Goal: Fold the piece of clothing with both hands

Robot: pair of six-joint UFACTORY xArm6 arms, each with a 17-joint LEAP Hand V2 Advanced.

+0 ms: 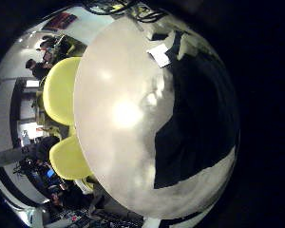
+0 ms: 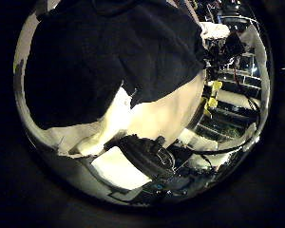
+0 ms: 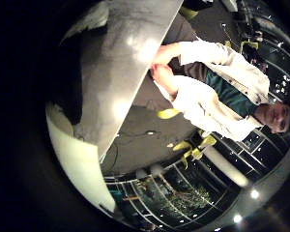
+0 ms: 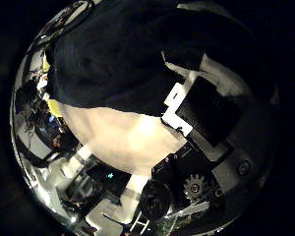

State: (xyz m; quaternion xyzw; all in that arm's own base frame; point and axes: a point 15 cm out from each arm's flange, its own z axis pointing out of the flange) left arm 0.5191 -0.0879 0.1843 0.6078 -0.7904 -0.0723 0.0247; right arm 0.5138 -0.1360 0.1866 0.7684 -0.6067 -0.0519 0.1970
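Garment (image 2: 104, 57) dark, spread flat on tabletop (image 1: 119, 114), no fold visible yet, whole job left. Robot hand states: can't tell, either side.

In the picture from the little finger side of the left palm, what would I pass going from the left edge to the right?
Yellow chairs → pale round table → dark piece of clothing lying on the table. A white part of the robot's other hand shows at the clothing's edge.
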